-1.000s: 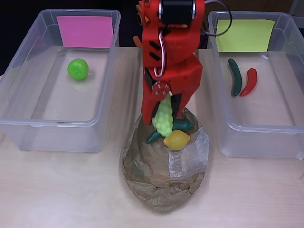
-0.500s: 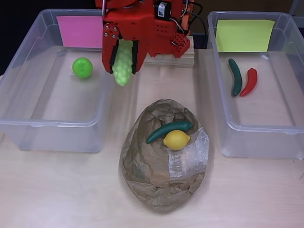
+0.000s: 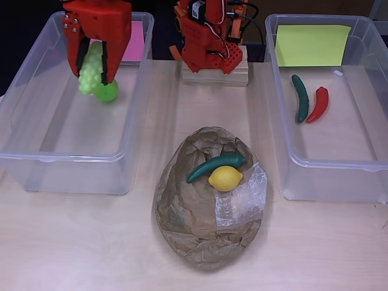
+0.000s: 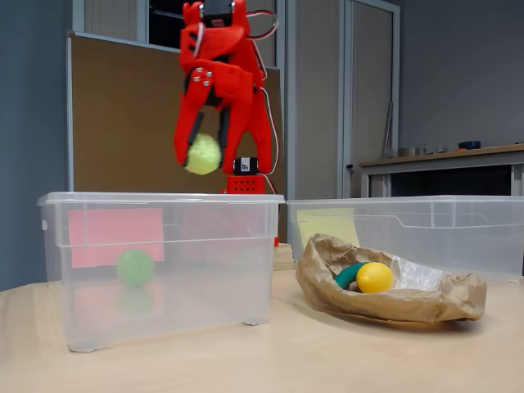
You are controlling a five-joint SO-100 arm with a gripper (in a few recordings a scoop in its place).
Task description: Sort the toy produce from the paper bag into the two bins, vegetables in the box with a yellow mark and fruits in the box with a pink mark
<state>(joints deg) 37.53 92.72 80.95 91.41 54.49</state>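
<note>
One pale green grape bunch [image 3: 91, 70] is held clamped in the gripper [image 3: 92, 63] above the pink-marked bin [image 3: 36, 159] (beside a green ball [image 3: 108, 92]). It is judged light, bumpy and best gripped across its middle.

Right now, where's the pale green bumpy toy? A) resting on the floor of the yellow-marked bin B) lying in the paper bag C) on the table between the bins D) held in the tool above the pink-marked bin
D: the tool is shut on the pale green bumpy toy, and the fixed view shows it hanging above the rim of the pink-marked bin, not yet down inside.
</note>
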